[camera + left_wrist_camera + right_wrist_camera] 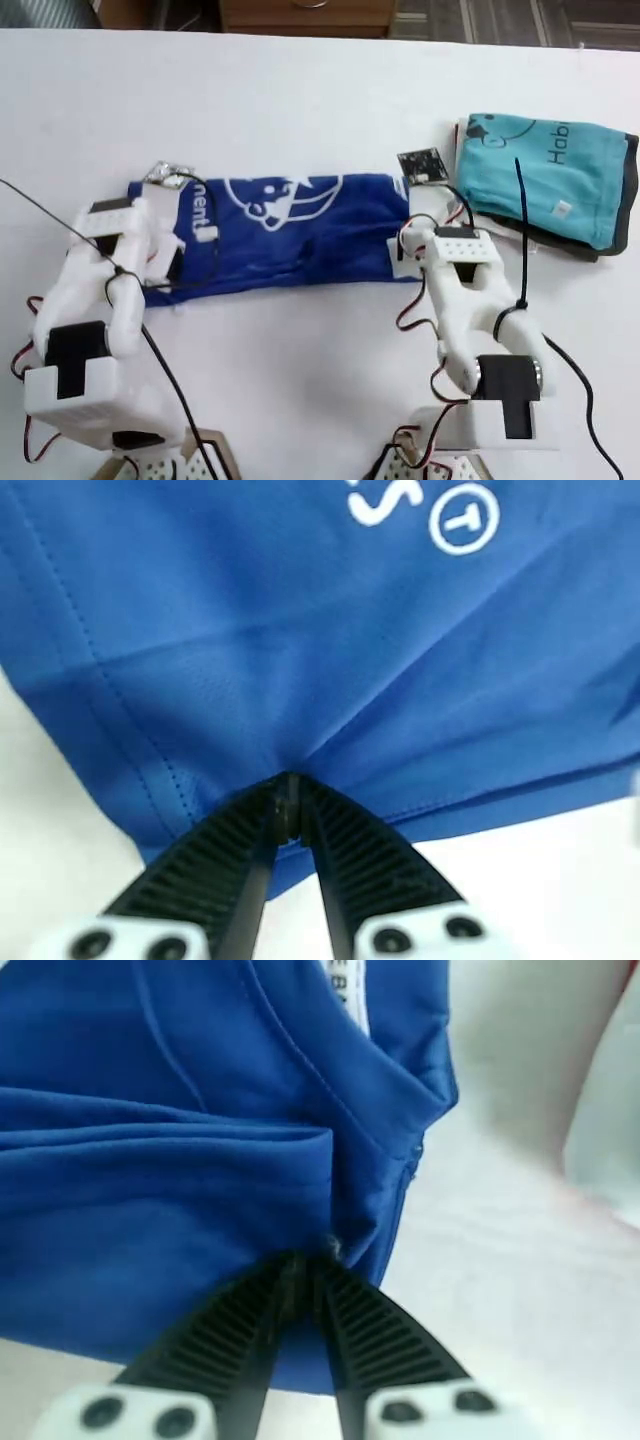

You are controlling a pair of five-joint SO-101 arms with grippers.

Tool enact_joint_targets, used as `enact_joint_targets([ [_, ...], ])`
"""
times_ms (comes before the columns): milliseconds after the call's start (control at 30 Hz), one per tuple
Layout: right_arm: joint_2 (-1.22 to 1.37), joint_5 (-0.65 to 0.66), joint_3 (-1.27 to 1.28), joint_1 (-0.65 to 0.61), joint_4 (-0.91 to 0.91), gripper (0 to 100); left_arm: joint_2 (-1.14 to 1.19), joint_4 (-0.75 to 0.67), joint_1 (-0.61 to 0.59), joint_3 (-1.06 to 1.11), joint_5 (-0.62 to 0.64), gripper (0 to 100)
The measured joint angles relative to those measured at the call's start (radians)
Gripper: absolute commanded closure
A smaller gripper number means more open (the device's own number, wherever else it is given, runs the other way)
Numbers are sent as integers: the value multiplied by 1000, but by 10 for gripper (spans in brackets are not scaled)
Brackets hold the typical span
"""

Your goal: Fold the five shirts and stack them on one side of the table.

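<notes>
**Q:** where's the blue shirt [290,235] at?

**A:** Flat on the table [300,90], stretched between my grippers. My left gripper [288,810] is clamped on one end, my right gripper [305,1265] on the other. The folded teal shirt [545,170] sits just outside the right one.

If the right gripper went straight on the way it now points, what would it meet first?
The blue shirt itself: the right gripper is shut on its edge, and more of the folded cloth seems to lie just ahead.

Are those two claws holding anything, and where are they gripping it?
Both hold the blue shirt: the left gripper pinches the edge at one end, the right gripper the folded edge at the other.
</notes>
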Motion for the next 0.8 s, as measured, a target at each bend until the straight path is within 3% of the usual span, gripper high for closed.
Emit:
enact_joint_targets([
  [267, -201, 0, -3, 0, 75, 978, 0, 0, 0, 0, 0, 973],
  [533, -516, 0, 21, 25, 285, 977, 0, 0, 0, 0, 0, 973],
  [800, -557, 120, 345, 169, 164, 978, 0, 0, 0, 0, 0, 973],
])
